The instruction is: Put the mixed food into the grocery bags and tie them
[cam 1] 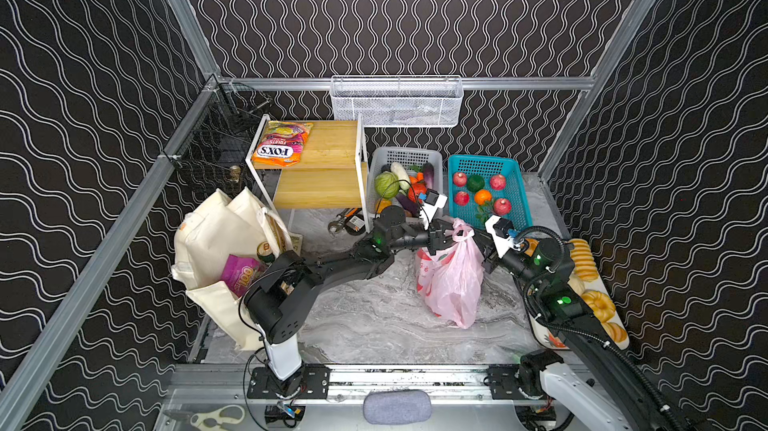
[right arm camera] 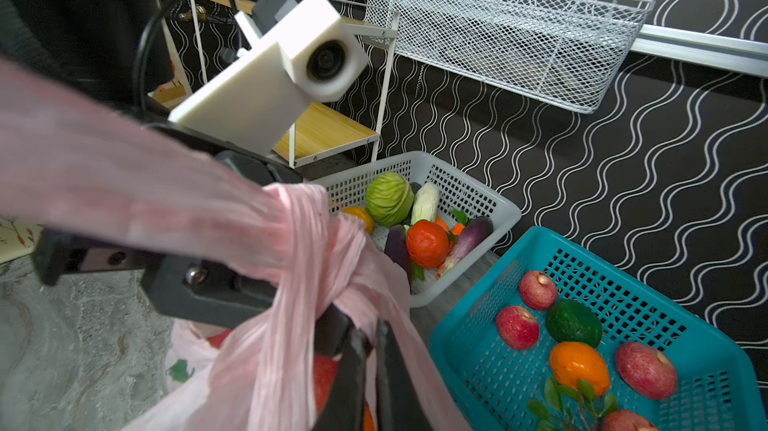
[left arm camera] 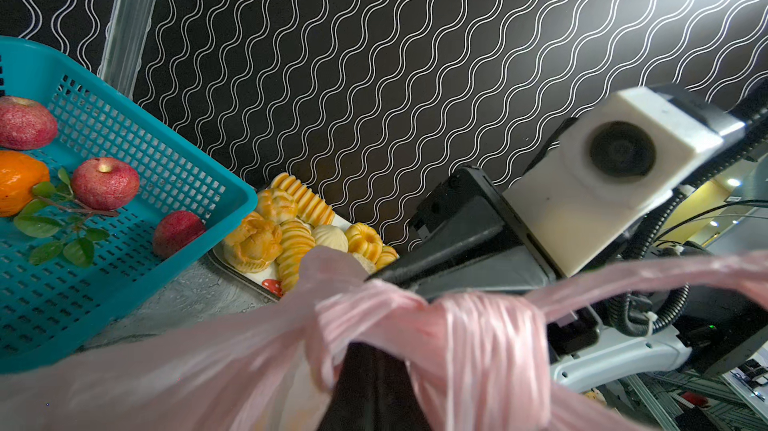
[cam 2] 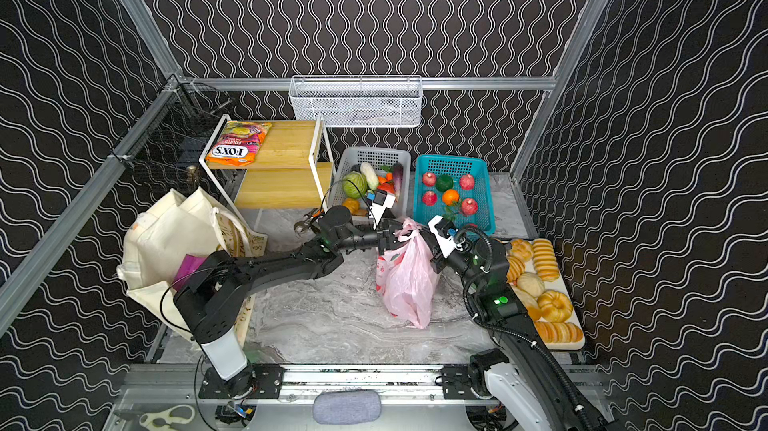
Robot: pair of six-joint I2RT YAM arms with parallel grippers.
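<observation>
two claws meet over the pink bag, which stands on the marble table just in front of the teal basket and the grey basket. the left gripper reaches across from the left and the right gripper comes in from the right, both at the bag's gathered top. each has its jaws closed tight on a twisted handle of the bag, and the wrist views show the two handles crossed and wrapped into a knot between them. red and orange shapes show through the thin plastic, so the bag appears loaded. the tote slumps open at the table's left edge, well apart, with a purple packet and a can visible in its mouth. the step in hand looks to be tying the pink bag, with the knot formed but perhaps not snug. the next move likely calls for the grippers to draw apart evenly, cinching the knot without tearing the film or tipping the bag, and then for both to let go. the tote's handles look untied.
</observation>
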